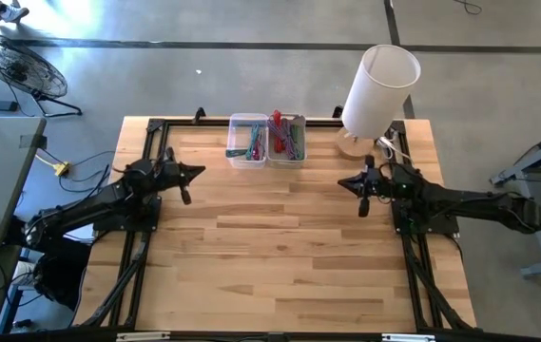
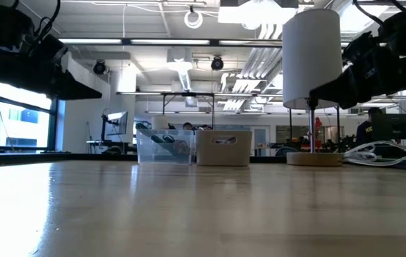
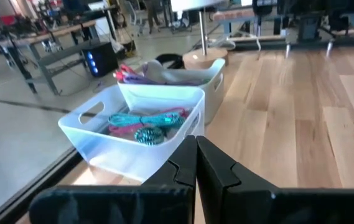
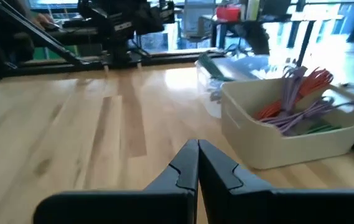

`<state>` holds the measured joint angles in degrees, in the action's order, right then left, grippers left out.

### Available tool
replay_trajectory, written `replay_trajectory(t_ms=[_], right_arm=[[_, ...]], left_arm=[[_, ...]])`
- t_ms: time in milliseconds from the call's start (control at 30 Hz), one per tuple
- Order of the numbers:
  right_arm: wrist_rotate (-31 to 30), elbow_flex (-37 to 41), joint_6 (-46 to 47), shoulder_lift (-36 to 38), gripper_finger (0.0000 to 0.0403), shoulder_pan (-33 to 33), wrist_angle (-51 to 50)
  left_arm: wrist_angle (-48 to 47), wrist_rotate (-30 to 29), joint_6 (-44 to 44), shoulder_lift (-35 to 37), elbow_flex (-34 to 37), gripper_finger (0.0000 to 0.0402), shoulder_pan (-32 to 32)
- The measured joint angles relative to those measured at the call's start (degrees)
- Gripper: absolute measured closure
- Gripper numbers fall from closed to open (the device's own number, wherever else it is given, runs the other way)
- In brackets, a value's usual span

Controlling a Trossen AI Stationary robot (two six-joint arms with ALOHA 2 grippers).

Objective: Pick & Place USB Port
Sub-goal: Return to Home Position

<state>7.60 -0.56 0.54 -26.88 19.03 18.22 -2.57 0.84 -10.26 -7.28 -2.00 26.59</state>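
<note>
The left gripper (image 3: pixel 196 144) has its fingers pressed together on nothing and is held above the surface (image 1: pixel 280 256) at its own side. The right gripper (image 4: pixel 197 148) mirrors it at the opposite side, likewise closed and empty. Ahead of both, between them and toward the far edge, two bins stand just beside each other: the transparent bin (image 3: pixel 121 152) nearer the left gripper, the gray bin (image 4: pixel 288 149) nearer the right. The transparent one holds blue-green and pink cables (image 3: pixel 145 121); the gray one holds purple, orange-red and green cables (image 4: pixel 295 99). No cable lies on the bare surface, so the sorting looks finished, and only parking the arms seems left. There are two arms and two bins; the cables are too tangled to count exactly. One white lamp (image 1: pixel 379 85) stands beyond the right gripper.
</note>
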Motion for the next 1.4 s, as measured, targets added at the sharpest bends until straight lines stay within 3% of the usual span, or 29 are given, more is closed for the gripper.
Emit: replay_trajectory(t_ms=[300, 467, 700, 1100, 1400], right_arm=[[-1.71, 0.0, 1.44, 6.7, 0.0403, -3.38, 0.05], [-6.68, 0.0, 1.98, 12.59, 0.0403, -9.56, -2.25], [-18.28, 0.0, 1.04, 18.1, 0.0403, -20.12, -8.2], [-28.4, 0.02, -2.1, 19.61, 0.0403, -31.23, -10.69], [-28.13, 0.02, -0.95, 19.45, 0.0402, -31.98, -11.07]], left_arm=[[1.83, 1.4, 0.48, -1.5, 0.16, 0.0401, 0.0], [2.01, 1.98, 0.48, -1.5, 0.17, 0.0401, 0.0], [2.25, 3.29, 0.48, -1.5, 0.17, 0.0401, 0.01], [2.51, 5.33, 0.58, -1.5, 0.17, 0.0401, 0.02], [3.04, 11.38, 0.82, -1.5, 0.11, 0.0401, 0.02]])
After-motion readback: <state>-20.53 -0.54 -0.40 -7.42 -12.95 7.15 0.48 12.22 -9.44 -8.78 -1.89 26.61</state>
